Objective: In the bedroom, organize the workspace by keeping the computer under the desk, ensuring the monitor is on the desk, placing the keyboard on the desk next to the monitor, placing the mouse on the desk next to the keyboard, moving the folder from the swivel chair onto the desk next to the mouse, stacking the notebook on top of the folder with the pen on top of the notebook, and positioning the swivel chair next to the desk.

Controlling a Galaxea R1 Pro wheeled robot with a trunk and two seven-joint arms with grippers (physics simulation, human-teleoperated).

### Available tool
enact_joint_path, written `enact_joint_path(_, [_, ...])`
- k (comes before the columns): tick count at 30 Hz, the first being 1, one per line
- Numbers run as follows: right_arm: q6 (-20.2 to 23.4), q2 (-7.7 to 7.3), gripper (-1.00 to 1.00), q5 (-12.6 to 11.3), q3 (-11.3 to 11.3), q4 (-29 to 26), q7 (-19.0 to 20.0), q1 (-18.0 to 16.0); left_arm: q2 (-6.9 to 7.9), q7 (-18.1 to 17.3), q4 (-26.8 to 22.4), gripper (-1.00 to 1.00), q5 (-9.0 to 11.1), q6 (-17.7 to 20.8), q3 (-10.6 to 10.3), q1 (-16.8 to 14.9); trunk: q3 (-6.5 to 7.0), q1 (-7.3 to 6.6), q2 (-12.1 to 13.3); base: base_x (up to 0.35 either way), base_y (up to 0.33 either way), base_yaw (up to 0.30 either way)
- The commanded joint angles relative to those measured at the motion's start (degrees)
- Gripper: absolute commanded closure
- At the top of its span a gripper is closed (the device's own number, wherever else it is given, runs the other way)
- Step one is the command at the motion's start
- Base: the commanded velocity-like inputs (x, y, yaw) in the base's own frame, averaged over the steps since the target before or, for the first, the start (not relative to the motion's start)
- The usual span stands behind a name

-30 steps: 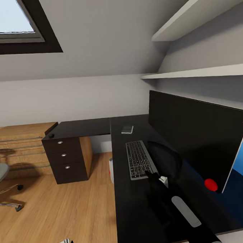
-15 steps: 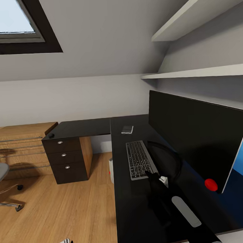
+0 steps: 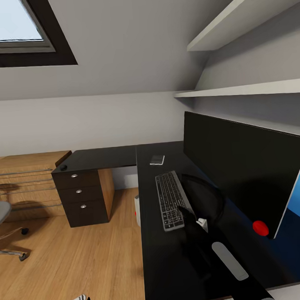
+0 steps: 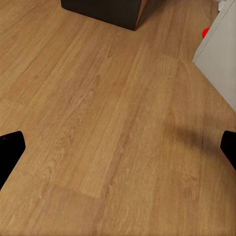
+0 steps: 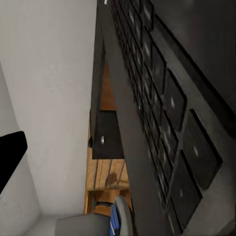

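Our left gripper (image 4: pixel 118 147) hangs over the wood floor (image 4: pixel 98 123), jaws spread wide, holding nothing. On the desk (image 3: pixel 152 256), the keyboard (image 3: pixel 171 199) sits just beside the monitor (image 3: pixel 240 171); it's rotated a bit since a second ago. Our right gripper (image 3: pixel 189 213) touches its near end; can't tell if it's open. No readable writing.

Skylight (image 3: pixel 14 31) upper left, 2 wall shelves (image 3: pixel 248 89) at right, wood floor (image 3: pixel 72 265) below

No legible text or labels
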Motion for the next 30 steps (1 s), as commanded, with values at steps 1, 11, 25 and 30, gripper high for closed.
enact_joint_path(1, [0.0, -0.06, -1.00, -0.4, 0.1, 0.3, -0.1, 0.0, 0.02, 0.2, -0.1, -1.00, 0.6, -0.2, -0.1, 0.0, -0.06, 0.00, 0.0, 0.000, 0.000, 0.000])
enact_joint_path(11, [0.0, -0.14, -1.00, -0.4, 0.0, 0.4, -0.1, 0.0, -0.01, 0.1, -0.1, -1.00, 0.6, -0.2, -0.1, 0.0, -0.06, 0.00, 0.0, 0.000, 0.000, 0.000])
enact_joint_path(25, [0.0, -0.15, -1.00, -0.4, 0.0, 0.4, -0.2, 0.0, 0.00, 0.0, -0.1, -1.00, 0.5, -0.2, -0.1, 0.0, -0.06, 0.00, 0.0, 0.000, -0.077, 0.000])
enact_joint_path(30, [0.0, -0.15, -1.00, -0.4, 0.1, 0.4, -0.2, 0.0, -0.04, 0.0, -0.1, -1.00, 0.5, -0.2, -0.1, 0.0, -0.06, 0.00, 0.0, -0.078, -0.006, 0.000])
